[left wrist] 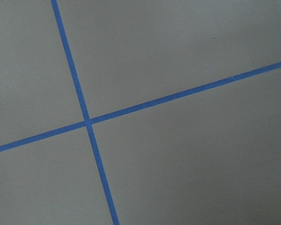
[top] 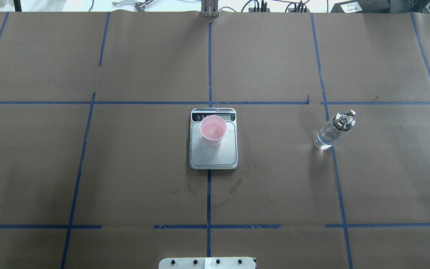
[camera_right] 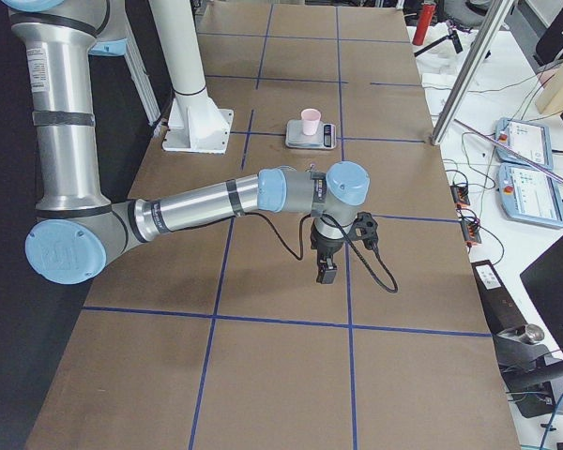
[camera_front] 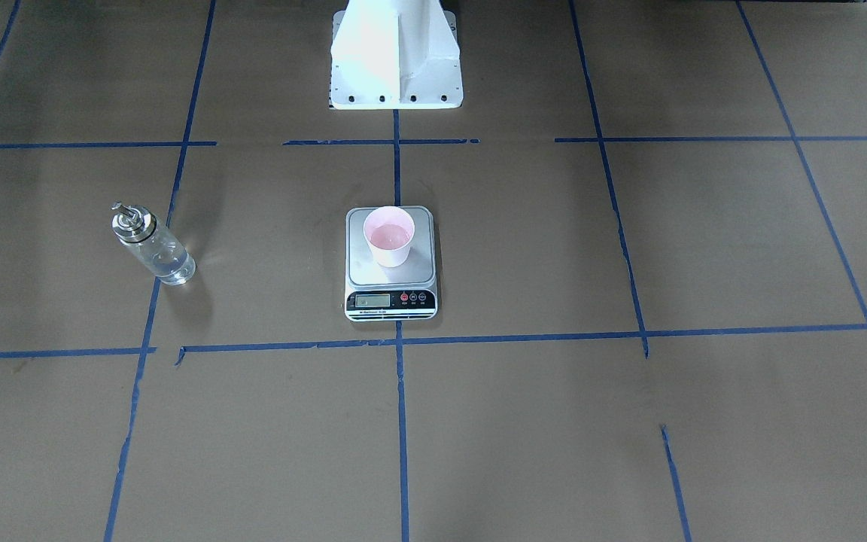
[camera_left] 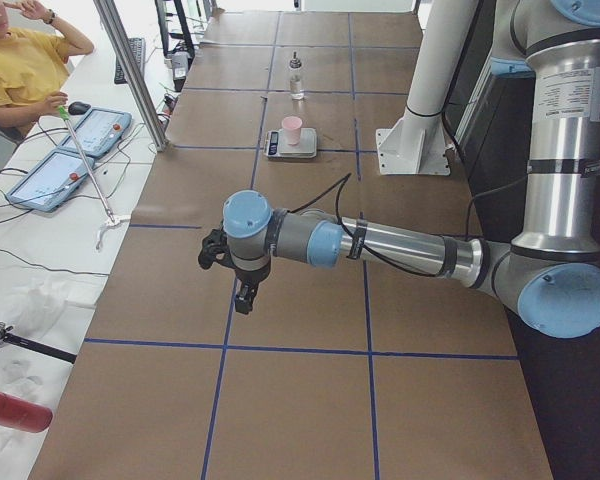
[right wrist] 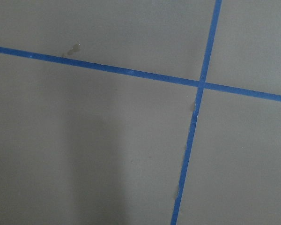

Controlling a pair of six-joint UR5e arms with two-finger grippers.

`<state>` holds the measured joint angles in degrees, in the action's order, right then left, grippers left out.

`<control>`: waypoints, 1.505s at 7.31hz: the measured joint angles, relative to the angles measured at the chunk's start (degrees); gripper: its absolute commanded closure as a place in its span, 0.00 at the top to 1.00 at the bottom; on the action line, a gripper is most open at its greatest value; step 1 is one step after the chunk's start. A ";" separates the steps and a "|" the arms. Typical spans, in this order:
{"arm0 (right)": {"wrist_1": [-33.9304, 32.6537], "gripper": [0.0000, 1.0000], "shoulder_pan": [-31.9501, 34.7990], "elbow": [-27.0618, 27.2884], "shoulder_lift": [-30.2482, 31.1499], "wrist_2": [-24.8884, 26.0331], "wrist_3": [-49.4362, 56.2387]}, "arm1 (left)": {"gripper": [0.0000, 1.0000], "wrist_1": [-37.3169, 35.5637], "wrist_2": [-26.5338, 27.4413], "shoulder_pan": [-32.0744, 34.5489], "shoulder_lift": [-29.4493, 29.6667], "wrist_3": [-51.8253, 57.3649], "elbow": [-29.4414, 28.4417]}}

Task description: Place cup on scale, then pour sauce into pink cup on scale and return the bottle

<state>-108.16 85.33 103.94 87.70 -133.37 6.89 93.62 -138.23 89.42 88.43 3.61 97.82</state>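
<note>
Overhead exterior: brown paper-covered table (top: 125, 168) gridded with blue tape lines (top: 209, 56). Item one, the scale (top: 213, 157), flat at the table's middle on the centre tape line, its display strip turned away from the robot. Item two, the cup (top: 212, 129), upright on the scale's steel platform, pink inside showing; whether liquid lies in it cannot be told. Item three, the bottle (top: 333, 130), upright on the table on the robot's right, well apart from the scale, standing on a tape line, metal collar and spout on top; the sauce (top: 325, 139), clear, fills its lower part. Item four, the robot's white base (camera_front: 394, 60), at the table edge behind the scale. Item five, left gripper (camera_left: 243, 297), seen only from the left end of the table, pointing down above bare paper, well apart from scale and cup; spread of the fingers cannot be told. Item six, right gripper (camera_right: 327, 272), seen only from the right end, likewise pointing down over bare paper, far from the bottle; finger spread cannot be told. Neither holds anything. Both wrist views: paper and crossed tape only. A seated person (camera_left: 20, 65) at the side bench.
</note>
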 measured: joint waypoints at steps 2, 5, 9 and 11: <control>0.28 1.00 0.01 -0.77 -0.07 -0.26 -0.32 | 1.00 7.38 -0.25 4.22 -0.37 1.35 -8.05; 9.86 1.00 0.02 -5.07 2.85 -0.41 -1.97 | 1.00 9.21 5.21 4.84 2.05 0.85 -9.91; 16.52 1.00 0.00 -3.70 4.57 -1.16 -12.41 | 1.00 7.23 2.86 4.96 1.42 0.90 -9.89; 16.82 1.00 -0.47 -6.15 4.03 -1.81 -12.65 | 1.00 7.41 0.61 4.94 1.48 -3.83 -8.87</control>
<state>-91.34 84.86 97.79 91.73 -135.18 -5.76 101.03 -137.62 94.36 89.91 -0.22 88.95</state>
